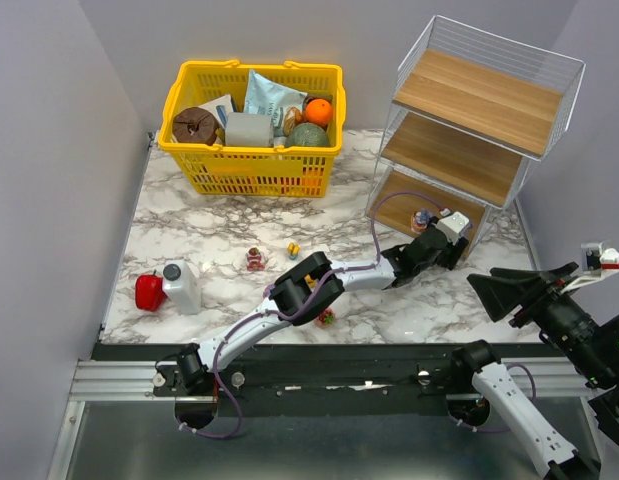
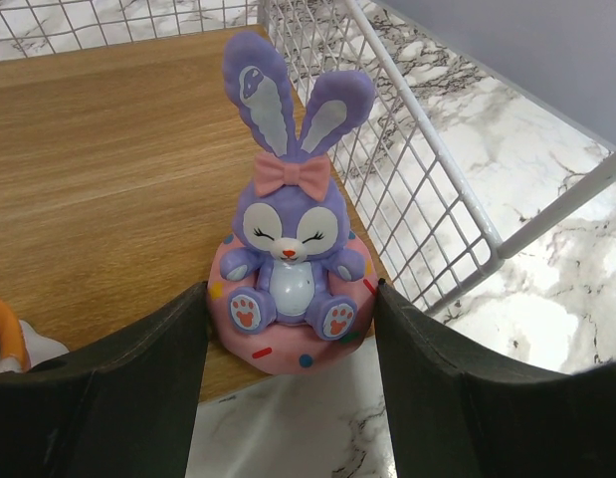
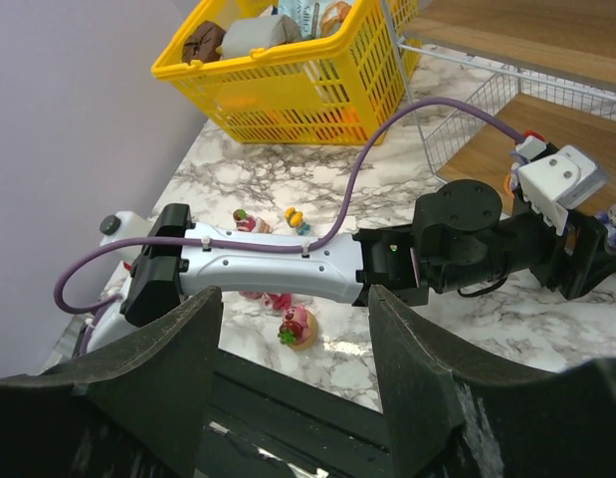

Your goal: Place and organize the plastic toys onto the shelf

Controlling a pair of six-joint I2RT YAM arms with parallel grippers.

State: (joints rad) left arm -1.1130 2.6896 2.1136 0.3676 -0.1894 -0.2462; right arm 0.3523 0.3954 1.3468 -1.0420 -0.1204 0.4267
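A purple bunny toy [image 2: 291,249] on a pink donut base stands at the front edge of the shelf's [image 1: 459,155] lowest wooden board [image 2: 108,179]. My left gripper [image 2: 291,299] is shut on that base, one finger pressing each side. Another small toy [image 1: 421,218] stands on the same board, left of the left gripper [image 1: 457,240]. At least four toys lie on the marble: two pink ones [image 1: 255,259], a yellow one [image 1: 293,250] and a strawberry one [image 3: 298,327] beneath the left arm. My right gripper [image 1: 479,283] hangs open and empty right of the shelf's foot, its fingers [image 3: 158,378] facing the left arm.
A yellow basket [image 1: 251,170] of groceries stands at the back left. A white bottle [image 1: 181,287] with a grey cap and a red pepper-like object [image 1: 149,291] sit near the front left edge. The shelf's wire side [image 2: 417,199] runs just right of the bunny.
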